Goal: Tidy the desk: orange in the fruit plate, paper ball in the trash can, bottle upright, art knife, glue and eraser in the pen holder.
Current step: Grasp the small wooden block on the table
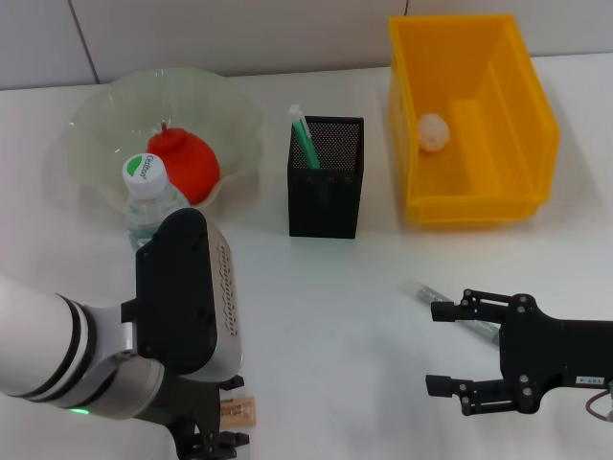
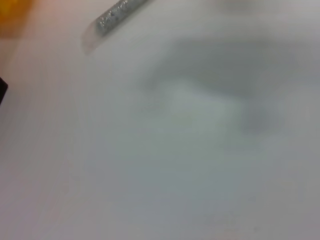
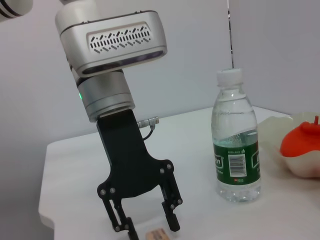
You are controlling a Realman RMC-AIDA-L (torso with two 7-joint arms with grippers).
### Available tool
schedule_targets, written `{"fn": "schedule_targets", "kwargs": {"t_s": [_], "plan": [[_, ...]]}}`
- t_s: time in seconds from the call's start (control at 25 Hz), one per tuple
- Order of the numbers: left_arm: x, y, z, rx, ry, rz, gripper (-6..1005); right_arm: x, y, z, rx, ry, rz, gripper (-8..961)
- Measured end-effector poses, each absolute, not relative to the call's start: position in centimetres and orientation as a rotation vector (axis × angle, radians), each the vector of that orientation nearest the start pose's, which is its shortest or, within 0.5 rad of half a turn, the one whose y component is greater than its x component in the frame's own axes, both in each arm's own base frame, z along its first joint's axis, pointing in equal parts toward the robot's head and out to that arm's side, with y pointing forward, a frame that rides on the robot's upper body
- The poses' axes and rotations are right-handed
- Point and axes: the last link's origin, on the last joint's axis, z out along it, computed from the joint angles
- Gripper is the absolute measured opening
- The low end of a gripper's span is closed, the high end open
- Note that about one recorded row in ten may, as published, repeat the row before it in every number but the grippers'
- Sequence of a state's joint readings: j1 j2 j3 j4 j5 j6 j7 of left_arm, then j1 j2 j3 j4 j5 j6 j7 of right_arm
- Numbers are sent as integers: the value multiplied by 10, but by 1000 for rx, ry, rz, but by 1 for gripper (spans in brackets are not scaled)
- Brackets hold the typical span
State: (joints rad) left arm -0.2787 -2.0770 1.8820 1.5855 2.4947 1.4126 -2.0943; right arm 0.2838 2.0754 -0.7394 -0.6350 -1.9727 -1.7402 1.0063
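The orange (image 1: 182,163) lies in the pale fruit plate (image 1: 96,115) at the back left. A bottle (image 1: 148,196) stands upright in front of the plate. A green-and-white glue stick (image 1: 304,139) sticks out of the black mesh pen holder (image 1: 326,177). The paper ball (image 1: 433,131) rests inside the yellow trash can (image 1: 522,105). The small tan eraser (image 3: 157,235) lies on the table between the spread fingers of my left gripper (image 3: 151,229), which is lowered over it and open. My right gripper (image 1: 439,348) is open beside the silver art knife (image 1: 424,290).
The white desk (image 1: 345,287) ends at a wall behind the plate and the trash can. My left arm's bulky wrist (image 1: 187,287) hides the table in front of the bottle. The art knife (image 2: 117,12) also shows in the left wrist view.
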Motion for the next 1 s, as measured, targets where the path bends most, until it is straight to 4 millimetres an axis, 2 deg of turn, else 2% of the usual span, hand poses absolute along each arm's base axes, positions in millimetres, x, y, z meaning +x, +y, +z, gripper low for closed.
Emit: {"fn": "schedule_targets", "kwargs": {"t_s": [0.12, 0.52, 0.92, 1.0], "plan": [[-181, 257, -70, -2993, 10, 588, 613, 311, 237, -6, -2797, 374, 750, 836], [-180, 259, -70, -2984, 14, 590, 353, 310, 237, -6, -2797, 373, 750, 835], [-181, 258, -71, -2987, 16, 601, 354, 310, 237, -6, -2798, 371, 751, 837], [-181, 258, -71, -2989, 13, 603, 380, 310, 237, -6, -2798, 371, 751, 837]]}}
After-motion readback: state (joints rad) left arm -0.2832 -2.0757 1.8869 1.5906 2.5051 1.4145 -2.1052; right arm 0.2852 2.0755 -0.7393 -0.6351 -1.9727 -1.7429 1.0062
